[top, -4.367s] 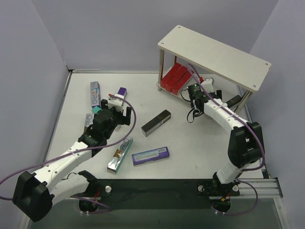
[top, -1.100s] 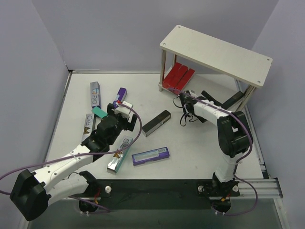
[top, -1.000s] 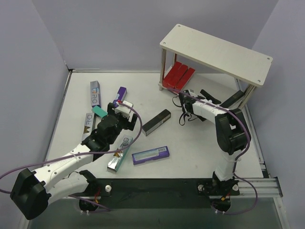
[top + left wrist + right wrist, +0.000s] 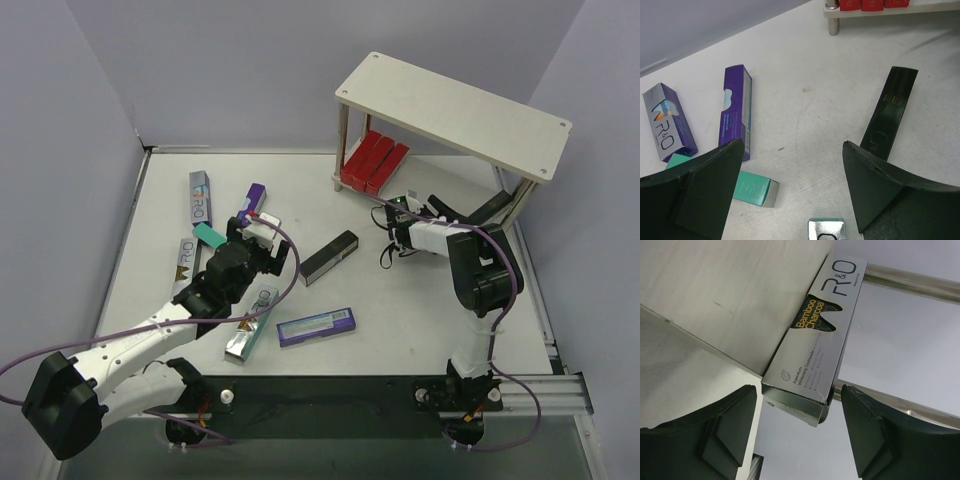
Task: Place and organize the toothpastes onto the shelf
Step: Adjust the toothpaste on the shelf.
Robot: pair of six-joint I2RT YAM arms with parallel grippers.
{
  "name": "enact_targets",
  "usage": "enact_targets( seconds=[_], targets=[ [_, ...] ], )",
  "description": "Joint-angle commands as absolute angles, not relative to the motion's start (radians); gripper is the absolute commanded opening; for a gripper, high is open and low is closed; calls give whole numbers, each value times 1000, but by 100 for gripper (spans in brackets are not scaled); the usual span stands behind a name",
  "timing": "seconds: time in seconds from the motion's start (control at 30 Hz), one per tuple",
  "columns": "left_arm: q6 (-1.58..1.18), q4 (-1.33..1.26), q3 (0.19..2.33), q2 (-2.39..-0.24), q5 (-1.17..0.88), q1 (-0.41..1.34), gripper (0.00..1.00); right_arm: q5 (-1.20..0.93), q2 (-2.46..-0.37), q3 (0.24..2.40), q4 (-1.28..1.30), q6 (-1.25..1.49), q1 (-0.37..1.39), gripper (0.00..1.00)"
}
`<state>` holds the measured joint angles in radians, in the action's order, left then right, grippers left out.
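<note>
right end effector (image 4: 800,389) spread astride the silver charcoal toothpaste (image 4: 817,335), which rests against the shelf (image 4: 725,290) board by a metal leg (image 4: 910,280): i'd centre the fingers (image 4: 725,430) on its near end before pinching, so it stays square.

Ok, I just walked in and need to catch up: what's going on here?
Two arms are stocking the shelf with toothpaste. The right gripper, open, straddles a silver Bamboo Charcoal carton at the shelf's edge, not gripping it. The left gripper hangs open above the table between a purple carton and a black carton. Three red cartons sit on the lower tier.
</note>
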<state>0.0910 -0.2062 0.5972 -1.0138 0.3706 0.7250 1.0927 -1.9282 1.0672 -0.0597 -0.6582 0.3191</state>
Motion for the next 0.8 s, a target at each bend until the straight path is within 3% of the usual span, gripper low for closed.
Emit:
enact_targets(
  seconds=[0.0, 0.17, 0.37, 0.47, 0.77],
  targets=[
    [97, -233, 635, -1017, 370, 729, 91, 1141, -1934, 1042, -92, -658, 299, 68],
    [94, -235, 637, -1022, 365, 729, 91, 1138, -1934, 1022, -121, -663, 296, 68],
    [94, -233, 637, -1020, 359, 729, 91, 1131, -1924, 974, -202, -731, 299, 58],
    [94, -235, 635, -1017, 357, 729, 91, 1132, -1905, 942, -274, -771, 311, 48],
    [97, -241, 634, -1012, 356, 732, 91, 1043, -1798, 758, -551, -982, 330, 44]
  ],
)
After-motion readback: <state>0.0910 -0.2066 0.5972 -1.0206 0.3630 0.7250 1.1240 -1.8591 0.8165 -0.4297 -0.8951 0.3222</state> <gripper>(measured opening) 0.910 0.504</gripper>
